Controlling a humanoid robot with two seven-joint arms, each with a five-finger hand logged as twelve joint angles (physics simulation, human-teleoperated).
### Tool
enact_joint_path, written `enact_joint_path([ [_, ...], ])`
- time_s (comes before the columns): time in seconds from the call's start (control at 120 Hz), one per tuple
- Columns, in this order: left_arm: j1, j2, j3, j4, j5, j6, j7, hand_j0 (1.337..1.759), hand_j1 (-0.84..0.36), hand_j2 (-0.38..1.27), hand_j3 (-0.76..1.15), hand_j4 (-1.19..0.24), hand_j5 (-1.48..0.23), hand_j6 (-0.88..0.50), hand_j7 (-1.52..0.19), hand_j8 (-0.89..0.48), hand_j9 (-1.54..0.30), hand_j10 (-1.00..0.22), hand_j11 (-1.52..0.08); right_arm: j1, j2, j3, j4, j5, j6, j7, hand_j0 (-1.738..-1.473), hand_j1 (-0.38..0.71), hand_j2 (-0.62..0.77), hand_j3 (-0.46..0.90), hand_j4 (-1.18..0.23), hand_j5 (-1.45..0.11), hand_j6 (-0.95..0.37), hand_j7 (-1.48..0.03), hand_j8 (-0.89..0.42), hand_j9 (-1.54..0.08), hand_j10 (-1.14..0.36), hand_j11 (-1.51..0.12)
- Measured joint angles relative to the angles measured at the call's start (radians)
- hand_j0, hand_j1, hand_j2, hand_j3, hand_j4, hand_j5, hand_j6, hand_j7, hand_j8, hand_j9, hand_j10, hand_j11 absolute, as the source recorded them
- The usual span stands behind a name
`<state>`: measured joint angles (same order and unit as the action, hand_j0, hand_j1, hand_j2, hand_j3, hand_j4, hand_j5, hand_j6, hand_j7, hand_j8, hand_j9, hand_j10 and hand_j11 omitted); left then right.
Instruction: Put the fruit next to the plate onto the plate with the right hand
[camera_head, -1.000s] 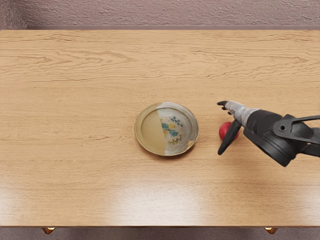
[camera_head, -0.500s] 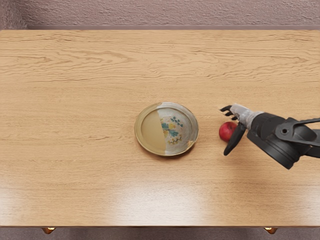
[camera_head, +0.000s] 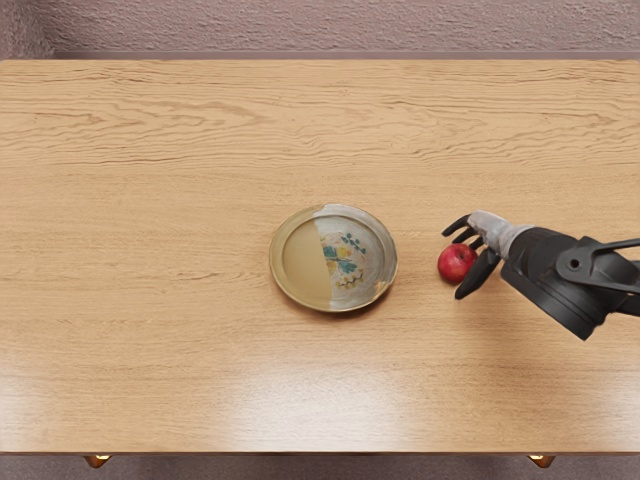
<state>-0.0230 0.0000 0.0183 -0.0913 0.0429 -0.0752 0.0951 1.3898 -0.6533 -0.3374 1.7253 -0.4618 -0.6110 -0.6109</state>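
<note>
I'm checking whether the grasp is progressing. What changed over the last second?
The right hand slid back toward the picture's right, uncovering more of the red fruit. Its fingers are spread beside the fruit and hold nothing. Nothing was grasped or released. The fruit and the plate stayed where they were.

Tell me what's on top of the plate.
Nothing lies on the plate; only its painted flower pattern shows. The red fruit sits on the table to its right, beside the right robot hand. The table under the plate is hidden.
</note>
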Motion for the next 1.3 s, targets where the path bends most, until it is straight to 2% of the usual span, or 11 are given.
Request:
enact_joint_path([
  [0.525,0.0,0.0,0.0,0.0,0.0,0.0,0.0,1.658,0.06,0.05,0.0,-0.24,-0.32,-0.24,-0.32,-0.24,-0.32,-0.24,-0.32,-0.011,0.019,-0.001,-0.038,-0.009,0.002,0.0,-1.656,0.21,-0.09,0.0,-0.46,-0.61,-0.49,-0.6,-0.45,-0.61,-0.46,-0.61],
  [0.617,0.0,0.0,0.0,0.0,0.0,0.0,0.0,1.658,0.06,0.05,0.0,-0.24,-0.32,-0.24,-0.32,-0.24,-0.32,-0.24,-0.32,-0.026,0.028,-0.001,-0.064,-0.028,0.005,0.0,-1.651,0.19,0.08,0.0,-0.46,-0.63,-0.56,-0.61,-0.46,-0.63,-0.47,-0.63],
  [0.683,0.0,0.0,0.0,0.0,0.0,0.0,0.0,1.658,0.06,0.05,0.0,-0.24,-0.32,-0.24,-0.32,-0.24,-0.32,-0.24,-0.32,-0.039,0.032,-0.001,-0.08,-0.037,0.004,0.001,-1.65,0.16,0.11,0.0,-0.48,-0.63,-0.6,-0.63,-0.48,-0.63,-0.49,-0.64],
  [0.708,0.0,0.0,0.0,0.0,0.0,0.0,0.0,1.658,0.06,0.05,0.0,-0.24,-0.32,-0.24,-0.32,-0.24,-0.32,-0.24,-0.32,-0.042,0.033,0.0,-0.084,-0.04,0.005,0.001,-1.649,0.15,0.04,0.0,-0.49,-0.64,-0.63,-0.64,-0.49,-0.65,-0.49,-0.65],
  [0.725,0.0,0.0,0.0,0.0,0.0,0.0,0.0,1.658,0.06,0.05,0.0,-0.24,-0.32,-0.24,-0.32,-0.24,-0.32,-0.24,-0.32,-0.045,0.034,0.0,-0.086,-0.042,0.004,0.001,-1.649,0.15,0.08,0.0,-0.5,-0.65,-0.64,-0.64,-0.5,-0.65,-0.5,-0.65],
  [0.742,0.0,0.0,0.0,0.0,0.0,0.0,0.0,1.658,0.06,0.05,0.0,-0.24,-0.32,-0.24,-0.32,-0.24,-0.32,-0.24,-0.32,-0.046,0.034,0.0,-0.088,-0.044,0.004,0.001,-1.649,0.16,0.12,0.0,-0.5,-0.65,-0.63,-0.65,-0.5,-0.66,-0.51,-0.66],
  [0.908,0.0,0.0,0.0,0.0,0.0,0.0,0.0,1.658,0.06,0.05,0.0,-0.24,-0.32,-0.24,-0.32,-0.24,-0.32,-0.24,-0.32,-0.057,0.039,0.002,-0.103,-0.048,0.005,0.0,-1.646,0.11,0.03,0.0,-0.54,-0.71,-0.63,-0.7,-0.55,-0.71,-0.55,-0.71],
  [0.925,0.0,0.0,0.0,0.0,0.0,0.0,0.0,1.658,0.06,0.05,0.0,-0.24,-0.32,-0.24,-0.32,-0.24,-0.32,-0.24,-0.32,-0.058,0.04,0.002,-0.104,-0.048,0.005,-0.001,-1.647,0.14,0.1,0.0,-0.55,-0.71,-0.64,-0.71,-0.55,-0.71,-0.56,-0.71],
  [1.05,0.001,0.0,0.0,0.0,0.0,0.0,0.0,1.658,0.06,0.05,0.0,-0.24,-0.32,-0.24,-0.32,-0.24,-0.32,-0.24,-0.32,-0.06,0.036,0.008,-0.107,-0.032,0.003,-0.001,-1.65,0.18,0.0,0.0,-0.55,-0.73,-0.5,-0.72,-0.55,-0.73,-0.56,-0.73],
  [1.3,0.001,0.0,0.0,0.0,0.0,0.0,0.0,1.658,0.06,0.05,0.0,-0.24,-0.32,-0.24,-0.32,-0.24,-0.32,-0.24,-0.32,-0.008,0.029,0.038,-0.087,0.036,0.0,0.0,-1.656,0.24,0.03,0.0,-0.55,-0.73,-0.44,-0.72,-0.52,-0.73,-0.56,-0.73],
])
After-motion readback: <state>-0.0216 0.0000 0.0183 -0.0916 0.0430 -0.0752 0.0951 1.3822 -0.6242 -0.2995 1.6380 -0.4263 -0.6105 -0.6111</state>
